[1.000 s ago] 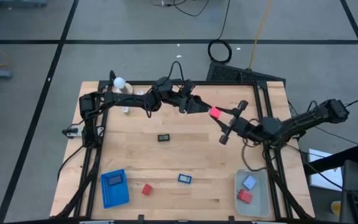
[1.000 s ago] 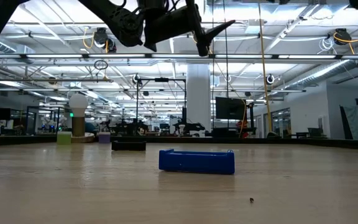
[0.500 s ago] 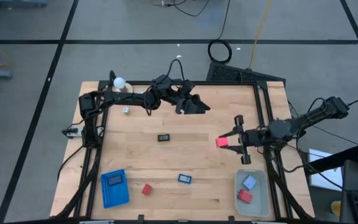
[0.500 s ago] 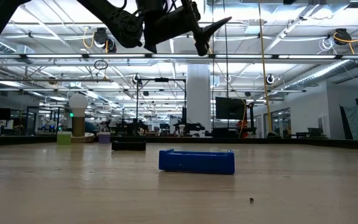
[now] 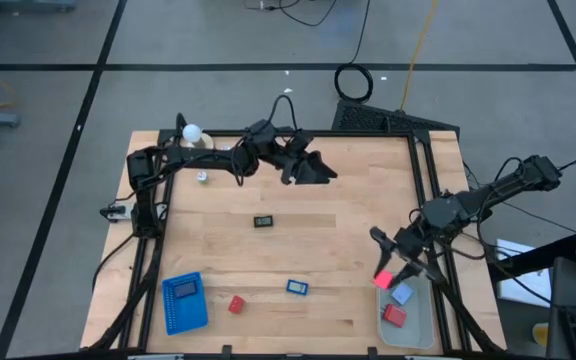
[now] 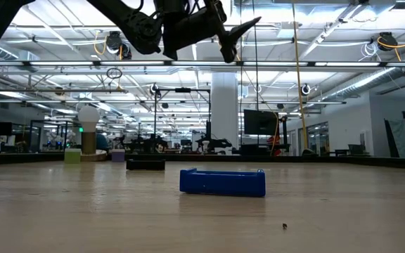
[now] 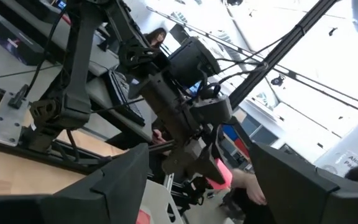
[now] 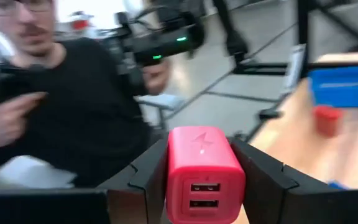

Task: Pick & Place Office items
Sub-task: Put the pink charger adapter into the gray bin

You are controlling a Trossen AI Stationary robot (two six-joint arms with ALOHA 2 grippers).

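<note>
My right gripper (image 5: 385, 274) is shut on a red block (image 5: 383, 280) with two USB ports (image 8: 205, 174), over the far-left corner of the pale bin (image 5: 420, 330). In the bin lie a pale-blue bit (image 5: 401, 293) and another red block (image 5: 395, 315). On the table lie a black piece (image 5: 264, 221), a blue piece (image 5: 297, 287) and a small red block (image 5: 236, 304). My left gripper (image 5: 326, 172) hangs open and high over the table's far middle, holding nothing. My right gripper pinches the red block between its two fingers, one on each opposite side wall (image 8: 173, 177). The face with the ports (image 8: 205, 199) looks back at the wrist camera. The fingers slant toward the table's near-left. The block is lifted clear above the bin's corner.
A blue ribbed tray (image 5: 184, 301) sits at the near-left. A white ball on its tan base (image 5: 192, 132) and a tiny whitish bit (image 5: 202, 178) are at the far-left. A person in a black top (image 8: 73, 106) stands beyond the table.
My right gripper has carried the red block from the table's far middle toward the near-right, swinging around as it went, and now holds it over the bin's corner. It has stayed shut on the block throughout.
</note>
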